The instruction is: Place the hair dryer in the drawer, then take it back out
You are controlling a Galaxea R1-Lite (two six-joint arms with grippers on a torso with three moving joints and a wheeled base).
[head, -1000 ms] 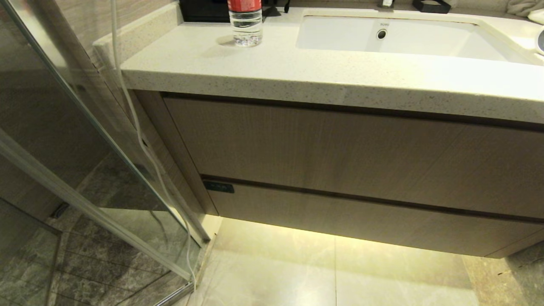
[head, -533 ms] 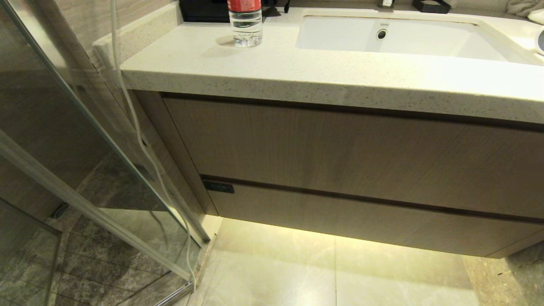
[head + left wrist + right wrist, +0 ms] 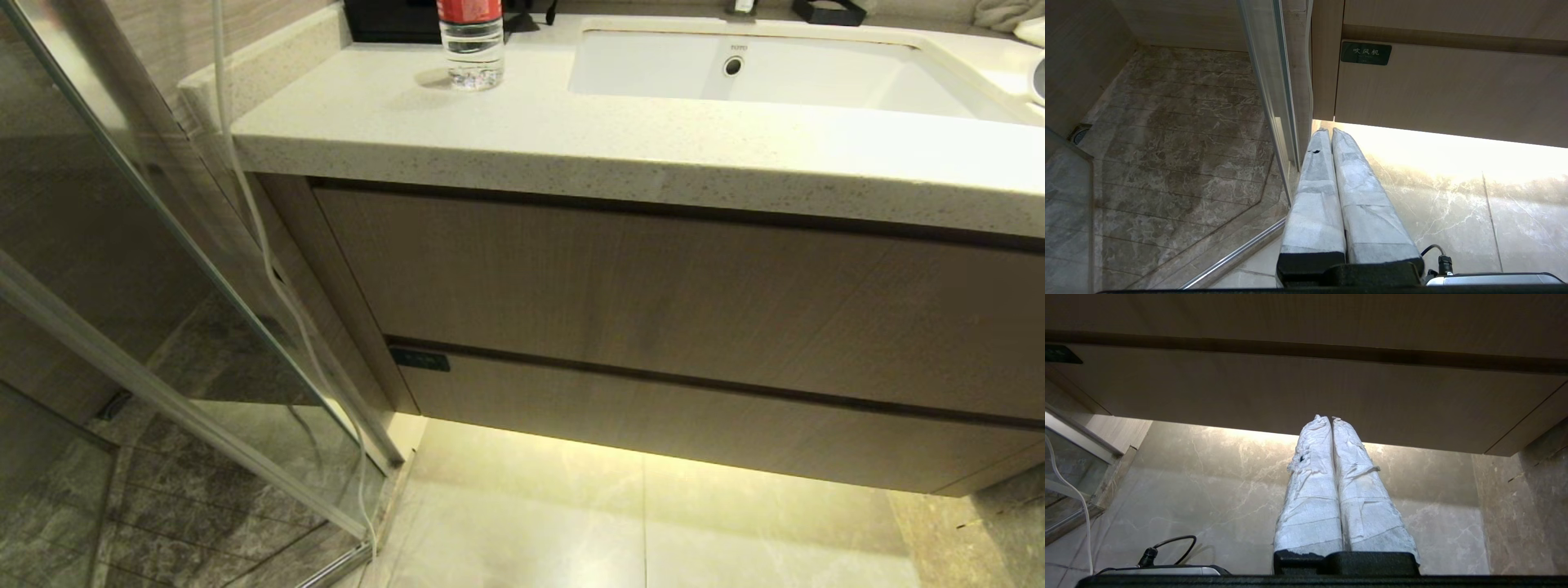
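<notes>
Closed flush under the taller wood-grain panel (image 3: 653, 278): the drawer (image 3: 694, 420), dark label (image 3: 420, 359) at the front's upper left corner. At the countertop's (image 3: 571, 147) far right edge, just past the sink (image 3: 759, 73), a sliver of a white rounded thing (possibly the hair dryer (image 3: 1038, 80), too cut off to tell). Low before the drawer front, above the floor tiles (image 3: 571, 523): left gripper (image 3: 1329, 131) and right gripper (image 3: 1329, 418), taped fingers pressed together, holding nothing. Near the countertop's back left corner, a water bottle (image 3: 471, 45).
</notes>
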